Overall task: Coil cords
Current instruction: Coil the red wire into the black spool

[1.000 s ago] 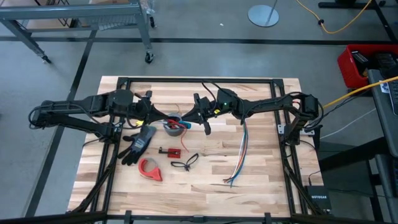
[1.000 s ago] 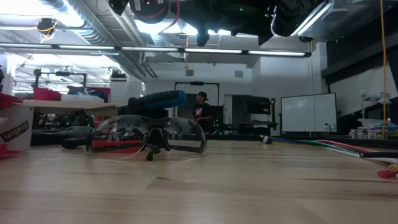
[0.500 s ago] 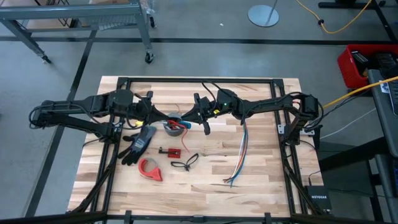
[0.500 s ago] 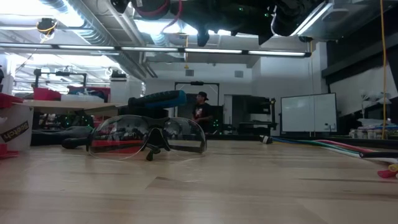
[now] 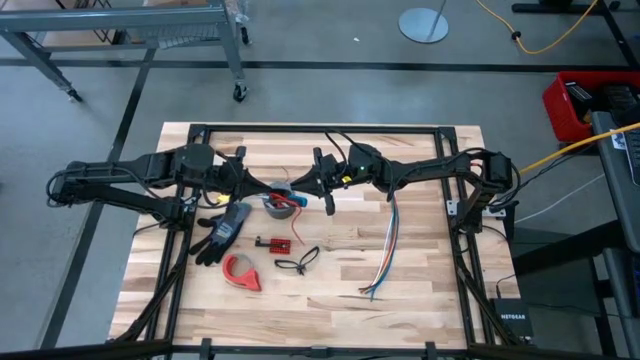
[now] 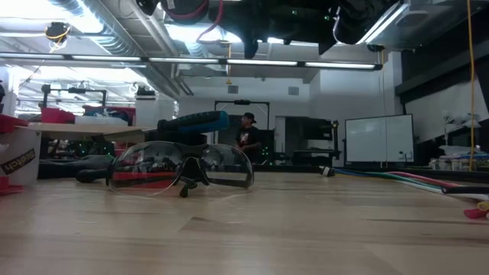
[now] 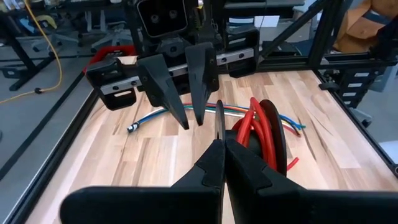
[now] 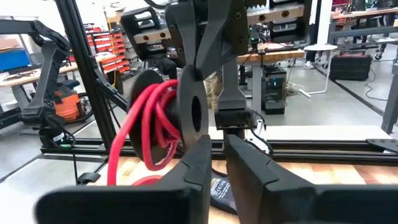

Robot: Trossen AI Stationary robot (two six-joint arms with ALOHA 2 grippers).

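One red cord (image 7: 261, 127) is wound in a small round coil with black parts, held up in the air just left of the middle of the top-down picture. The left gripper (image 5: 262, 193) is clenched tight on the coil's edge. The right gripper (image 5: 328, 196) reaches in from the other side, its fingers a little apart just beside the coil. Two arms stretch toward each other. One grey tape roll (image 5: 281, 206) lies below them.
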